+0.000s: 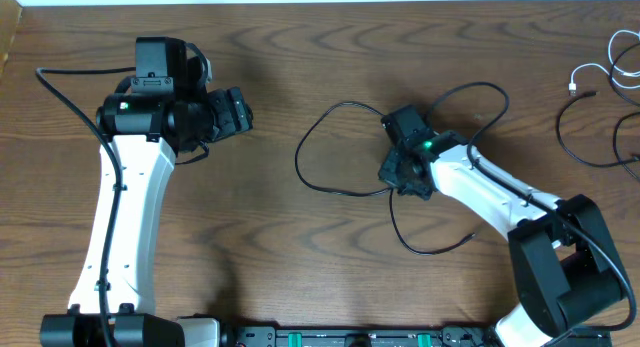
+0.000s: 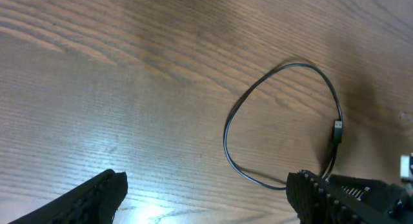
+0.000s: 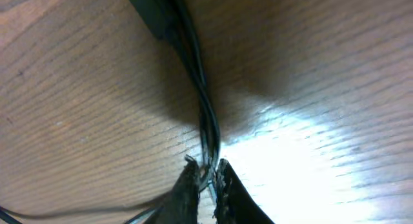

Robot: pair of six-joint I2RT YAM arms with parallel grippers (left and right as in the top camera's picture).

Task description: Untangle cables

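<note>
A thin black cable (image 1: 318,137) lies in loops at the table's middle, with a free end trailing toward the front (image 1: 470,235). My right gripper (image 1: 400,172) is down on it and shut on its strands; the right wrist view shows the strands (image 3: 205,114) pinched between the fingertips (image 3: 206,175), with a black plug (image 3: 151,14) further along. My left gripper (image 1: 243,115) is open and empty, hovering left of the loop. The left wrist view shows the loop (image 2: 271,121) and its plug (image 2: 337,128) beyond its right finger.
More cables lie at the far right edge: a white one (image 1: 600,72) with a plug and black ones (image 1: 585,137). The table top is wood. Black equipment lines the front edge (image 1: 350,337).
</note>
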